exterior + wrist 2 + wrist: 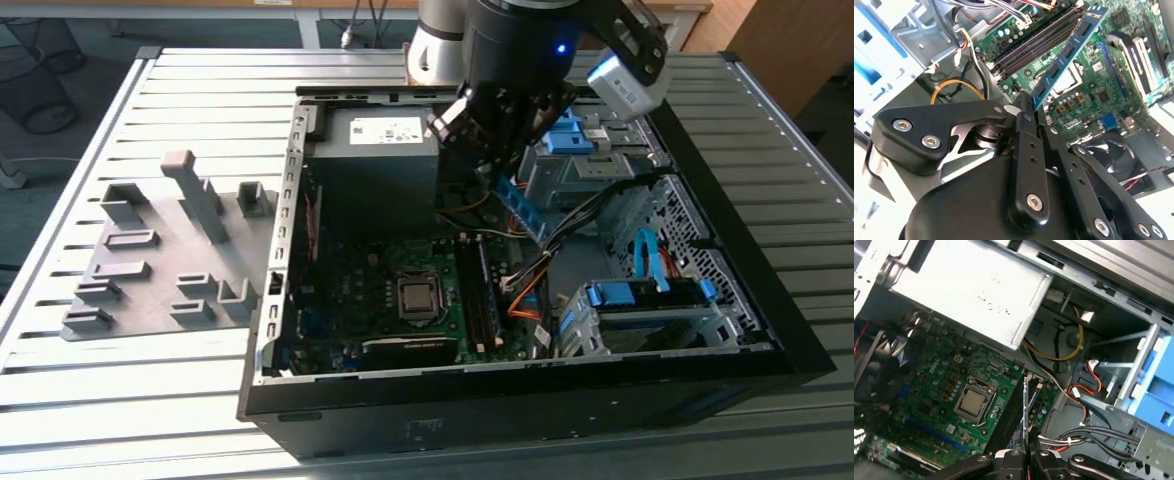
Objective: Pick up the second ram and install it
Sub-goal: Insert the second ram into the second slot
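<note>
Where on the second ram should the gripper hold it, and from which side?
By one short end, pinching the two flat faces, coming from above the open case. The second ram is a thin flat board, and the gripper is shut on its near end that way, leaving the rest free, hanging over the motherboard near its slots.

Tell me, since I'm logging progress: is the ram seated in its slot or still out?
Out. The gripper holds the ram above the motherboard, clear of the memory slots.
</note>
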Action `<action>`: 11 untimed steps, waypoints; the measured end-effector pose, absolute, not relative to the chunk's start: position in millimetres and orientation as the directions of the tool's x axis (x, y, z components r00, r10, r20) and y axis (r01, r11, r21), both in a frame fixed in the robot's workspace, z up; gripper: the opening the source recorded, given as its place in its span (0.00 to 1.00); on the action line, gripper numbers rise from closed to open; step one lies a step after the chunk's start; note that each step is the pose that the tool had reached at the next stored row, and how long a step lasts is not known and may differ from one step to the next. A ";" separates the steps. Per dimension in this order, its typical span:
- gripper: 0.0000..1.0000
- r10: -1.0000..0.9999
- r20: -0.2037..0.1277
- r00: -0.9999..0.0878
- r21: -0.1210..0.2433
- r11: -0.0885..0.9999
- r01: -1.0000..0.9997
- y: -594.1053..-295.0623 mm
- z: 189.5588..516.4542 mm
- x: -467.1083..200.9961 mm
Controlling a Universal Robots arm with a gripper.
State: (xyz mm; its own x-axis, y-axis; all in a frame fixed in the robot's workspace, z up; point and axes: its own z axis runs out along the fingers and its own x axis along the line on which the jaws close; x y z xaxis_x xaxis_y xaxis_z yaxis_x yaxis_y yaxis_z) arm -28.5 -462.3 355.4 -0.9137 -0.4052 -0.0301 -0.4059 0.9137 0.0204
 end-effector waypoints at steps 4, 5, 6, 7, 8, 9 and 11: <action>0.14 -0.341 -0.030 -0.939 0.020 0.940 -0.342 -462.3 354.8 -28.5; 0.14 -0.326 -0.030 -0.945 0.020 0.945 -0.326 -462.3 354.7 -28.5; 0.14 -0.310 -0.030 -0.950 0.020 0.950 -0.311 -462.3 354.6 -28.5; 0.14 -0.296 -0.030 -0.955 0.020 0.955 -0.296 -462.3 354.5 -28.5; 0.14 -0.282 -0.030 -0.959 0.020 0.959 -0.282 -462.3 354.3 -28.5; 0.14 -0.268 -0.030 -0.963 0.020 0.963 -0.268 -462.3 354.2 -28.5; 0.14 -0.240 -0.030 -0.970 0.020 0.970 -0.240 -462.3 354.0 -28.5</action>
State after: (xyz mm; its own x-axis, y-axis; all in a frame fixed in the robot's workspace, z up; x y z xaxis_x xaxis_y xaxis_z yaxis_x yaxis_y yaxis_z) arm -28.5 -462.3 354.0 -0.9704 -0.2397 -0.0298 -0.2404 0.9705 0.0198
